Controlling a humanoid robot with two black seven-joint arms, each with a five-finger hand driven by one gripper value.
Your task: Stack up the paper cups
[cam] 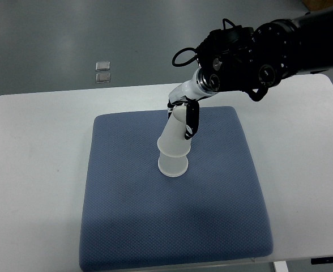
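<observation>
Two white paper cups stand upside down on the blue pad (132, 226). The upper cup (174, 139) sits over the lower cup (173, 165), tilted slightly toward the back. My right hand (184, 116) comes in from the upper right on a black arm, and its fingers (192, 120) are closed around the base of the upper cup. The left hand is not in view.
The blue pad lies on a white table (36, 170). Two small shiny square things (103, 71) lie on the grey floor beyond the table's far edge. The black forearm (268, 51) hangs over the table's back right.
</observation>
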